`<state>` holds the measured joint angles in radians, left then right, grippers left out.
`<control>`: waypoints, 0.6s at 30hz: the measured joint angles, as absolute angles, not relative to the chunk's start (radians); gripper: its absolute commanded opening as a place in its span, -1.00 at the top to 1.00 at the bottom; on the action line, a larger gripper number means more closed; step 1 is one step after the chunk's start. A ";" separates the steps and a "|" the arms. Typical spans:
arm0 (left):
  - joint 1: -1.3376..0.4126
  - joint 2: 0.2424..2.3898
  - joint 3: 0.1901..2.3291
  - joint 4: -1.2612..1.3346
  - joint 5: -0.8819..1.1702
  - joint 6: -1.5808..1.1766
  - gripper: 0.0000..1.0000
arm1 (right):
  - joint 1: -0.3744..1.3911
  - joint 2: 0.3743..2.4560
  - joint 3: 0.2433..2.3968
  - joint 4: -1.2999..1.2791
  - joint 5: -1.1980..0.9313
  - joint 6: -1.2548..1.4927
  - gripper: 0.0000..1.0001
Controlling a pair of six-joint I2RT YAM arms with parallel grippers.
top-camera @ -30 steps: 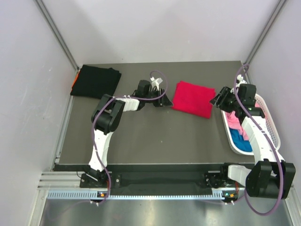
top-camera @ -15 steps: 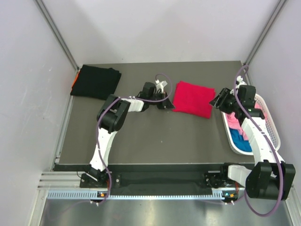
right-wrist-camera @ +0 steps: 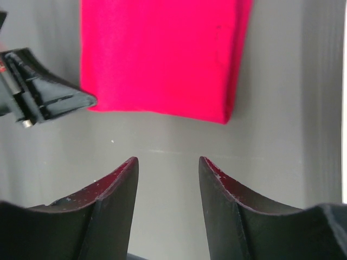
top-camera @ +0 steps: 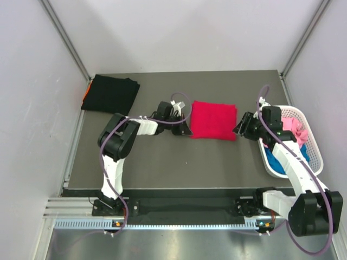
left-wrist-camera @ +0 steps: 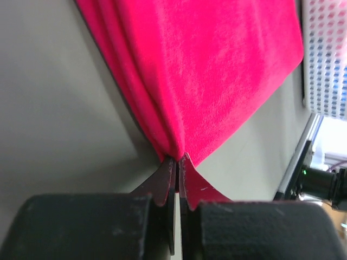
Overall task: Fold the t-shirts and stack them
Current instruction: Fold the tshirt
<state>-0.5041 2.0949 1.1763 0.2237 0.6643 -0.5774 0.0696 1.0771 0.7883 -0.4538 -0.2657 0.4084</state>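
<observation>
Left gripper [left-wrist-camera: 178, 158] clamps the one red t-shirt [top-camera: 213, 119]; right gripper [right-wrist-camera: 168, 162] gapes; basket [top-camera: 319, 154] holds perhaps two.

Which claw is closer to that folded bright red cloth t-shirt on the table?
Left. The left claw is shut on one edge of the folded bright red cloth t-shirt, pinching it. The right claw is open just off the opposite edge, not touching it.

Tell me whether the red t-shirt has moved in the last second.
Yes: the red t-shirt slid slightly left, toward the black t-shirt, and turned squarer.
</observation>
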 measured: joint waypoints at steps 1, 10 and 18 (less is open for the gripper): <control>-0.505 2.074 1.150 0.216 0.663 -0.578 1.00 | 0.073 1.068 0.780 -0.456 -0.257 0.407 0.00; -0.537 1.856 0.891 0.149 0.580 -0.626 0.44 | 0.105 1.160 0.759 -0.433 -0.250 0.376 -0.14; -0.525 1.806 0.993 -0.111 0.438 -0.587 0.15 | 0.123 1.435 0.868 -0.393 -0.268 0.337 -0.26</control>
<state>-0.5255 1.8065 0.9932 -0.1112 0.4381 -0.5865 0.1226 1.4349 0.8684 -0.3931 -0.2684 0.3374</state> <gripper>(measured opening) 0.407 0.616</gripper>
